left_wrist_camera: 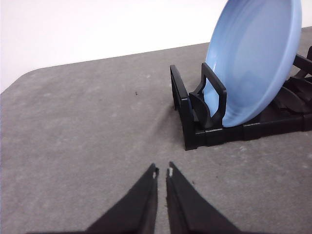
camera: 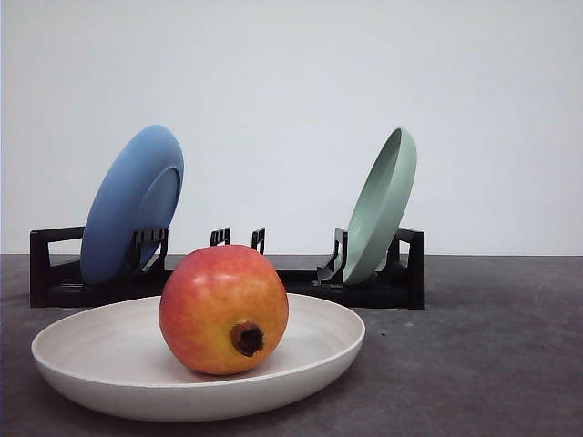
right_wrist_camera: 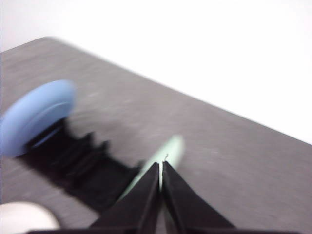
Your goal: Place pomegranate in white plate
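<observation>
The pomegranate (camera: 224, 309), red with yellow-orange patches and a brown crown facing the camera, rests inside the white plate (camera: 82, 360) at the front of the table. In the left wrist view my left gripper (left_wrist_camera: 162, 170) is shut with nothing in it, hovering over bare table beside the rack's blue-plate end. The right wrist view is blurred; there my right gripper (right_wrist_camera: 162, 163) is shut and empty, above the rack near the pale green plate (right_wrist_camera: 163, 153). A sliver of the white plate (right_wrist_camera: 22, 218) shows in that view's corner.
A black dish rack (camera: 383, 284) stands behind the white plate, holding a blue plate (camera: 127, 205) upright on its left end and a pale green plate (camera: 383, 205) on its right. The blue plate (left_wrist_camera: 253, 58) and rack (left_wrist_camera: 195, 126) are close to my left gripper. Grey tabletop lies all around.
</observation>
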`<state>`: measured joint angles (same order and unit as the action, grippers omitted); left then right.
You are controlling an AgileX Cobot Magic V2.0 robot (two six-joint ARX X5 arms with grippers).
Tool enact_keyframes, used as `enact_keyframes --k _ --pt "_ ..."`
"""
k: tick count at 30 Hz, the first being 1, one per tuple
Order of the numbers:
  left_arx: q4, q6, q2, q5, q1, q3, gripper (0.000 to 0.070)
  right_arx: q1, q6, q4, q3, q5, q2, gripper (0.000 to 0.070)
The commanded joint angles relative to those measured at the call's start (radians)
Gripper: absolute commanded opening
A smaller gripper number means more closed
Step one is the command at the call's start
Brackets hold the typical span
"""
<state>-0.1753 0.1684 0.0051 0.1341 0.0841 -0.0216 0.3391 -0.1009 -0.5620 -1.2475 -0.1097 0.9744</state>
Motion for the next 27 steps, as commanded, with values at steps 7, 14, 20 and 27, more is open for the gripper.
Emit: enact_keyframes --k 7,14,20,27 --pt "-0.005 -0.002 -0.002 0.001 0.003 0.010 0.0011 -0.295 -0.062 0.212 0.258 -0.048 -0.247 0.0000" --pt "-0.005 -0.002 -0.002 0.001 0.003 0.010 0.0011 -0.427 -0.119 0.444 0.570 -0.048 -0.484 0.0000" --pt "-0.005 -0.002 -0.002 0.001 0.003 0.010 0.0011 -0.467 -0.115 0.546 0.806 -0.048 -0.678 0.0000" --pt "-0.005 -0.002 -0.002 0.001 0.003 0.010 0.0011 -0.466 -0.106 0.567 1.000 -0.047 -0.862 0.0000"
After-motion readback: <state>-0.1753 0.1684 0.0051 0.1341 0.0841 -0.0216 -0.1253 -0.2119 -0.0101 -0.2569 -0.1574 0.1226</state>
